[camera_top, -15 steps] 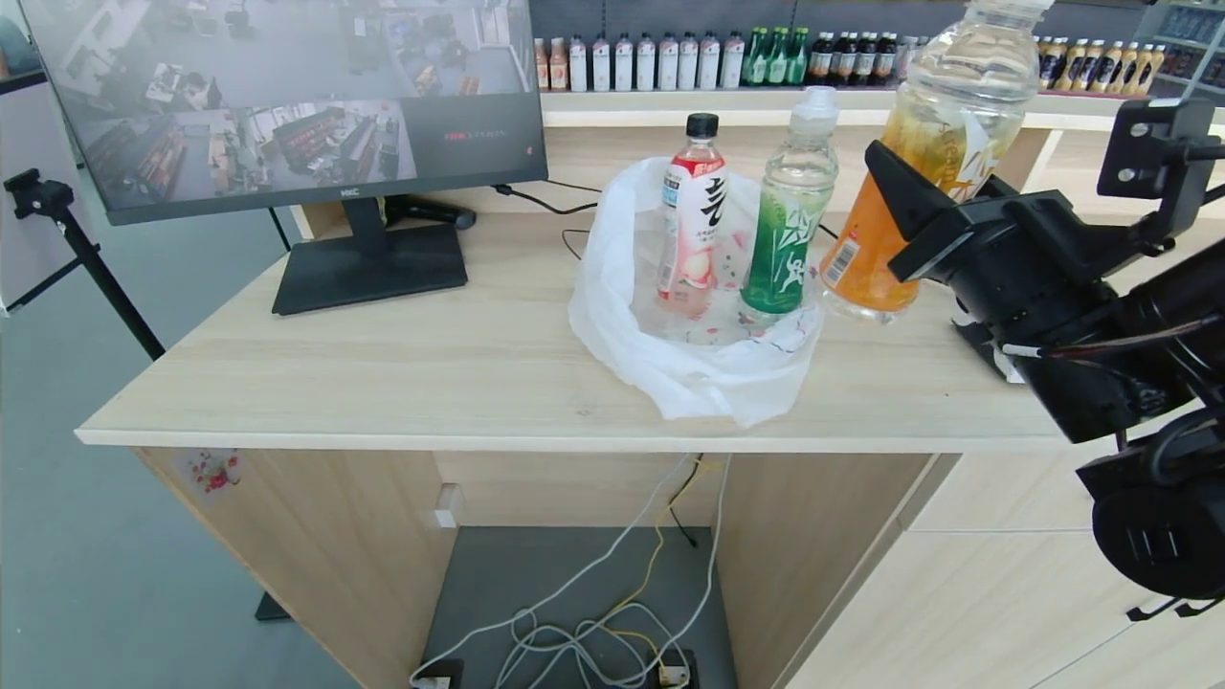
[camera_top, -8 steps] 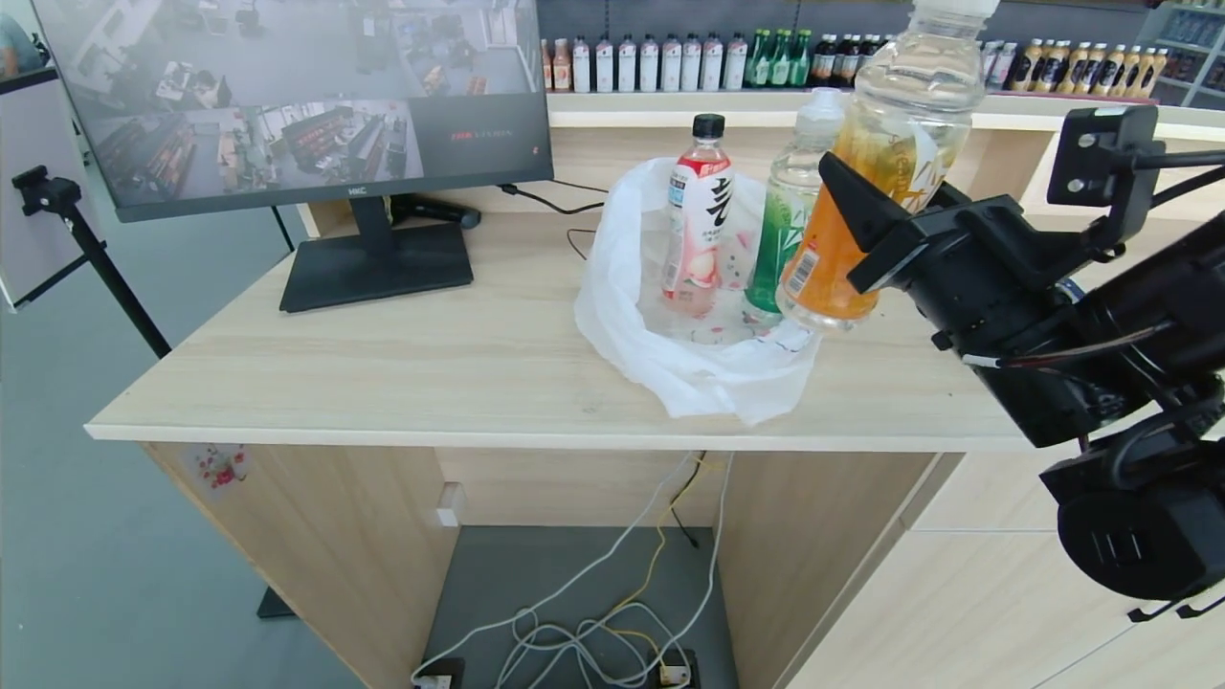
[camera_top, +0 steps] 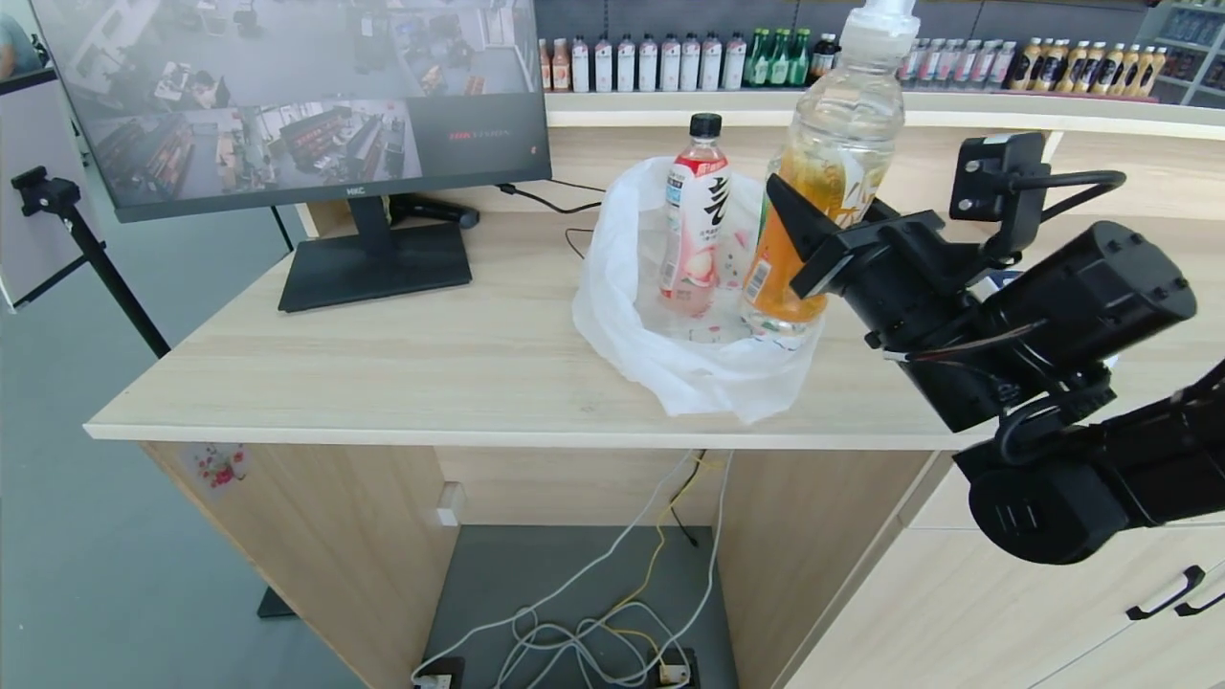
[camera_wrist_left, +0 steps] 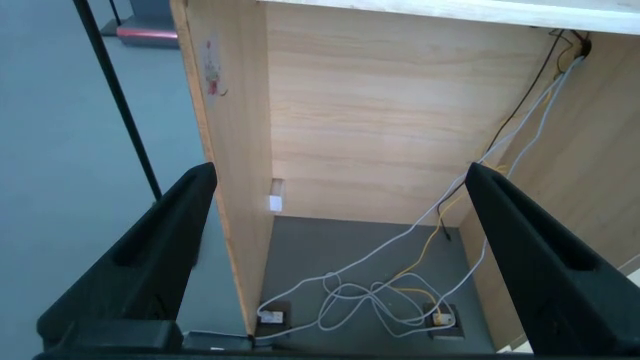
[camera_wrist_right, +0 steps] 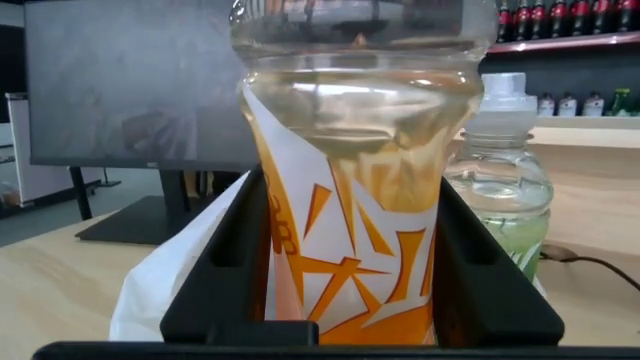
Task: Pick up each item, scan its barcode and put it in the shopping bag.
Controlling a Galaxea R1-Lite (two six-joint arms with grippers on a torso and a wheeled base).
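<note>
Found R end effector (camera_top: 809, 225) clenched on orange-label bottle (camera_top: 828, 163), fingers either side of label, bottle near upright w/ slight tilt, cap up. Placed its base over right rim of white shopping bag (camera_top: 670, 368) in head view; contact w/ bag not determinable. Found L end effector (camera_wrist_left: 340, 180) released, fingers wide apart, nothing between, low in front of bench (camera_top: 383, 364), facing open bay under it.

Noted inside bag: pink-label bottle (camera_top: 694, 230), black cap, upright; green-label bottle (camera_wrist_right: 500, 200), white cap, upright, just behind held bottle and largely hidden by it from head view. Noted bag mouth open, sides slumped.

Logged elsewhere on bench: monitor (camera_top: 287, 96) on black stand (camera_top: 373, 263) at left rear, well apart from bag; black device (camera_top: 431, 211) w/ cable behind stand, type not determinable.

Recorded bench as light wood-grain top, open bay below w/ loose cables (camera_top: 593, 612) on dark base plate (camera_top: 536, 574), floral sticker (camera_top: 215, 469) on side panel. Recorded cabinet fronts (camera_top: 957, 612) w/ black handles (camera_top: 1163, 598) to right, shelf (camera_top: 1053, 120) behind w/ row of drinks bottles (camera_top: 670, 62), black tripod (camera_top: 86, 258) at left, grey floor (camera_top: 96, 593).
</note>
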